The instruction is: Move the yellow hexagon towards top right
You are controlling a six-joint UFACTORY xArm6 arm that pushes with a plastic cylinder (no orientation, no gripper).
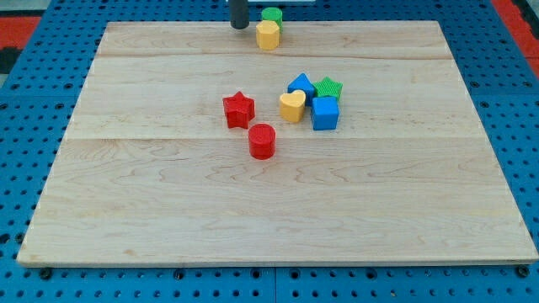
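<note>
My tip at far edge of desk, just left of yellow hexagon; green block touching behind it. No jaws on rod, state n/a.

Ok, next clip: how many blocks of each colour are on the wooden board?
Yellow: 2, yellow hexagon block and yellow heart block
Green: 2, green block and green star block
Red: 2, red star block and red cylinder block
Blue: 2, blue cube block and blue block
Total: 8
</note>
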